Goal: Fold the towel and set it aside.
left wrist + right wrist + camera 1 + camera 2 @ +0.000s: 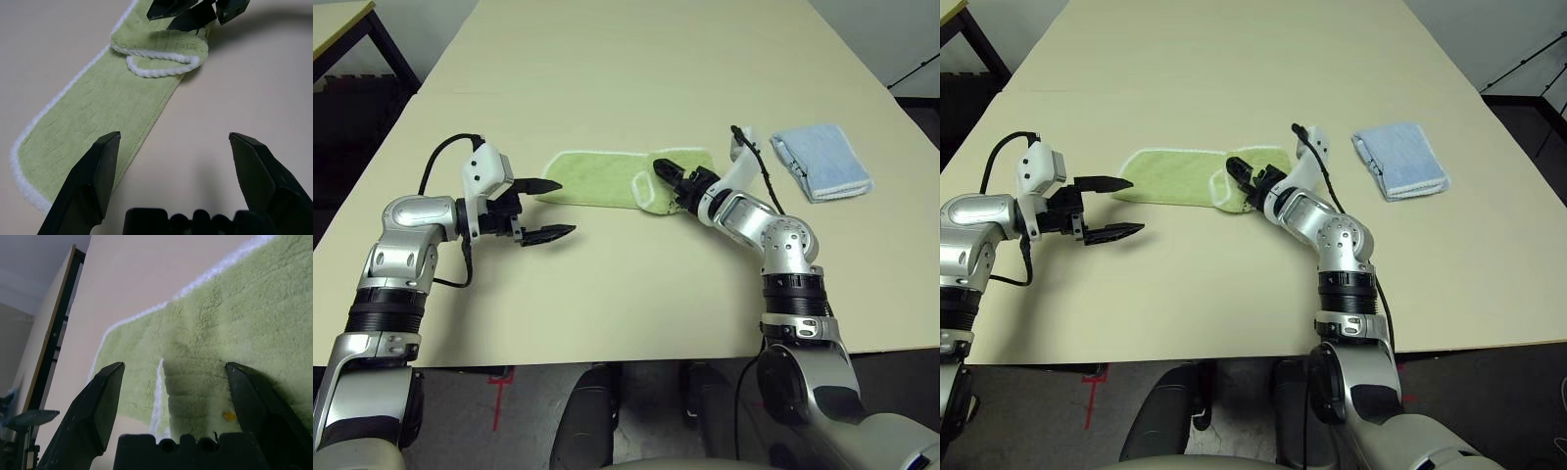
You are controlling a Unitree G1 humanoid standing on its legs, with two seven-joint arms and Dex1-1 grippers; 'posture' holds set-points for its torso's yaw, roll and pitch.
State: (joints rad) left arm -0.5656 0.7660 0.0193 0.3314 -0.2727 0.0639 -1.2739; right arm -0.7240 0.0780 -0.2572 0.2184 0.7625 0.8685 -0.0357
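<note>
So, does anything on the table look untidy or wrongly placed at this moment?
Yes, the towel is folded unevenly: its right end is bunched, with a corner curled over so the white edging loops crookedly, under the open right gripper. The folded blue cloth lies neat, apart to the right.

Left hand (543, 209) spread wide, right hand (668, 176) likewise, angled leftward

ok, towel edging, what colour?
White stitched edging on the light green towel; clearest in the left wrist view.
</note>
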